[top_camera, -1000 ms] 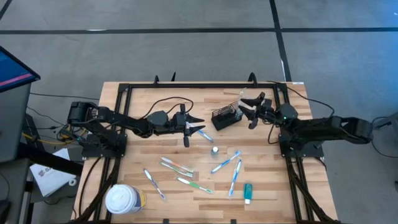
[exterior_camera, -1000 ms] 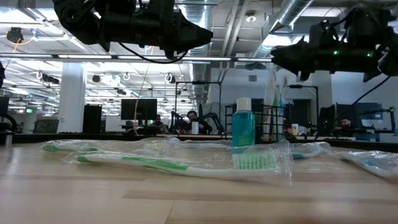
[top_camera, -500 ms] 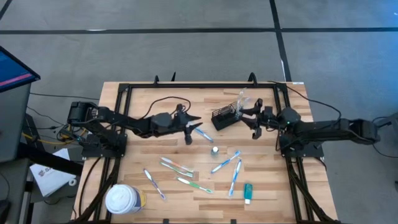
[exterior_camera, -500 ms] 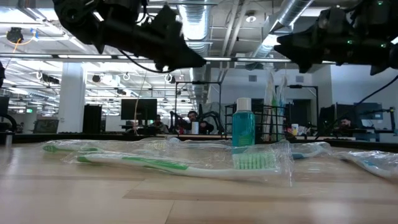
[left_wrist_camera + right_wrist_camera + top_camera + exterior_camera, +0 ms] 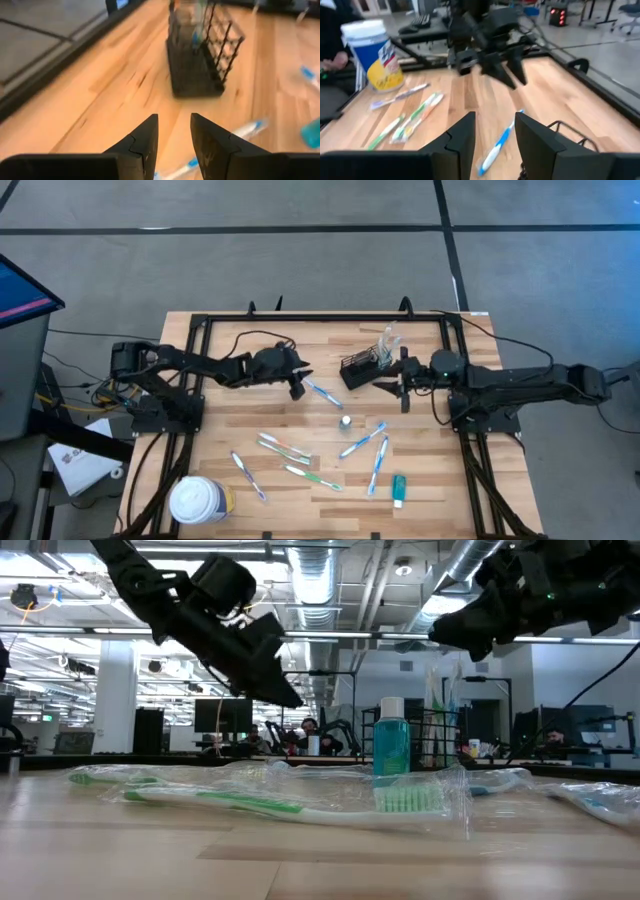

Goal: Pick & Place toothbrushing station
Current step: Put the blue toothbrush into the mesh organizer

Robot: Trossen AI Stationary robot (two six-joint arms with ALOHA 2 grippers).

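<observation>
High view: we see the black wire-mesh caddy (image 5: 363, 368) at the far centre of the slatted wood table (image 5: 230, 425); slim wrapped toothbrushes (image 5: 284, 448) lie scattered nearer; teal tube (image 5: 398, 489) near the right front; left gripper (image 5: 297, 385) reaches in just left of the caddy, right gripper (image 5: 392, 385) just right of it, both arms stretched above the table.

Low view: we see clear crinkled wrapping on a green toothbrush (image 5: 290, 805); open office behind.

Wrist views: we see both jaws spread, empty.
</observation>
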